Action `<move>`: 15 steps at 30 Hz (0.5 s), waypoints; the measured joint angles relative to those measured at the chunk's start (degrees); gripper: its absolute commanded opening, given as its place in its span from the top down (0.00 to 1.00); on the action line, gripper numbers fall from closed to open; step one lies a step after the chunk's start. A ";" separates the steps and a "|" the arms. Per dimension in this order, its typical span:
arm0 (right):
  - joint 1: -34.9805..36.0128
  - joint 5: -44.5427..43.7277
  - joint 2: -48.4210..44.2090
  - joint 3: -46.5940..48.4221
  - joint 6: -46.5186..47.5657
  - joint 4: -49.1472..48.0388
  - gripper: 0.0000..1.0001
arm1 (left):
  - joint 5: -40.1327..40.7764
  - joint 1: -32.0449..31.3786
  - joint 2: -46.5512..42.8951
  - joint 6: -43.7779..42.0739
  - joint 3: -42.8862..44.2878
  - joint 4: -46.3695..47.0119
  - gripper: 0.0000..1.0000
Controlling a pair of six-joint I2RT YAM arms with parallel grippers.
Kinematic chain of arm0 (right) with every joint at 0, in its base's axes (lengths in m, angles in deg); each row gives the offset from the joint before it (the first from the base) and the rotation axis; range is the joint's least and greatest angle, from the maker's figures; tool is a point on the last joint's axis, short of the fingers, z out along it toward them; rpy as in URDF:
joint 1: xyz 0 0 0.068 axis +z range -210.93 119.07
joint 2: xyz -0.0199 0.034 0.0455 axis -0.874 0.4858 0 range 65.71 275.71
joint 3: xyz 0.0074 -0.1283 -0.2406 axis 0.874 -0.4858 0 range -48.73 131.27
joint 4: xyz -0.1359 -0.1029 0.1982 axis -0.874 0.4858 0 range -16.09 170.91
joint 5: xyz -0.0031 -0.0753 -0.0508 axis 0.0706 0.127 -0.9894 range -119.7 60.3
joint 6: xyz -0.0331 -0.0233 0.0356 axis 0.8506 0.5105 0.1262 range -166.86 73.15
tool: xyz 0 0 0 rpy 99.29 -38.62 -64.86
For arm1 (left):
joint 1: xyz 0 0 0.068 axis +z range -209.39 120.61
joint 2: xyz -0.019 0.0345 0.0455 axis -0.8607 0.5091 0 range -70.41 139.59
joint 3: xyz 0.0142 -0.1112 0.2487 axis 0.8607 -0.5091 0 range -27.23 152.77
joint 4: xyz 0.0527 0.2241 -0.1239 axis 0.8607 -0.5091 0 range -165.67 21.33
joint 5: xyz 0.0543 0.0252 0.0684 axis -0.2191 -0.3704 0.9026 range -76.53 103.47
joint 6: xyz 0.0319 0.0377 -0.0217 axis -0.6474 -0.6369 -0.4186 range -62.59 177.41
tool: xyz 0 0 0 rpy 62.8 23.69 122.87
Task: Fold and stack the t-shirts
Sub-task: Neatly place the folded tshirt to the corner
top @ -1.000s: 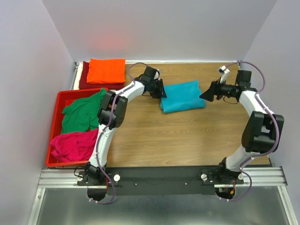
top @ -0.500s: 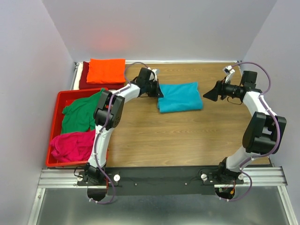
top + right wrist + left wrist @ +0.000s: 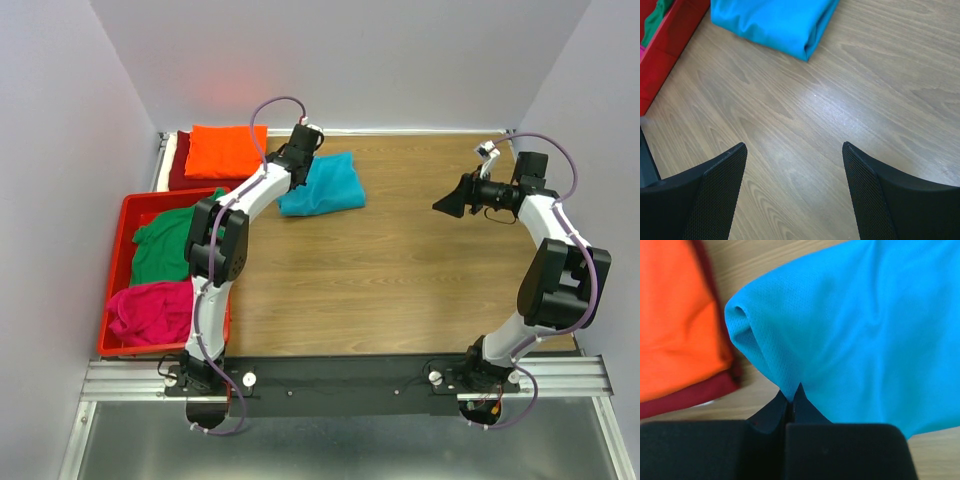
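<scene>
Firmly pinched, fine-knit turquoise t-shirt (image 3: 855,335).

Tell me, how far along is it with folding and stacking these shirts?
Roughly midway. Done: a folded orange shirt sits on a dark red shirt at the back left. In hand: the left gripper is shut on the folded turquoise shirt, beside that stack; the right gripper is open, holding nothing. Left: the green shirt and magenta shirt lie crumpled in the red crate.

Red plastic crate (image 3: 120,240) at left of wooden table (image 3: 400,290), aluminium rail (image 3: 120,380) along near edge, pale walls (image 3: 340,60)
</scene>
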 measured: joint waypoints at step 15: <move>0.00 0.11 0.00 0.00 0.96 1.07 0.16 | 20.09 0.13 -7.48 -12.92 -0.61 0.42 1.00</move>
